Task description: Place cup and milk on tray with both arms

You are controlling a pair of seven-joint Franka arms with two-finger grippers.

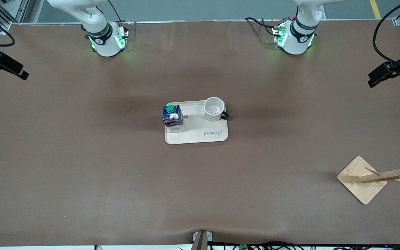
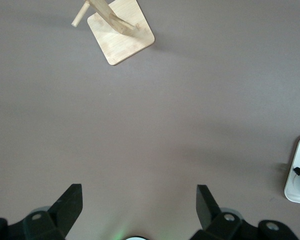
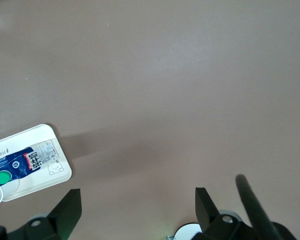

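The cream tray (image 1: pixel 203 137) lies at the middle of the table. The milk (image 1: pixel 173 118) stands upright on its end toward the right arm. The cup (image 1: pixel 214 108) stands upright on the tray's corner toward the left arm, farther from the front camera, with its black handle pointing toward the left arm's end. Both grippers are raised high at the side edges of the front view. My left gripper (image 2: pixel 138 210) is open and empty, high over bare table, and the tray edge (image 2: pixel 299 170) shows off to one side. My right gripper (image 3: pixel 138 210) is open and empty over bare table, with the tray (image 3: pixel 34 136) and milk (image 3: pixel 19 165) off to one side.
A wooden rack (image 1: pixel 361 178) with pegs stands near the left arm's end, nearer the front camera; it also shows in the left wrist view (image 2: pixel 120 31). The black grippers (image 1: pixel 3 64) (image 1: pixel 391 71) hang over both ends of the table.
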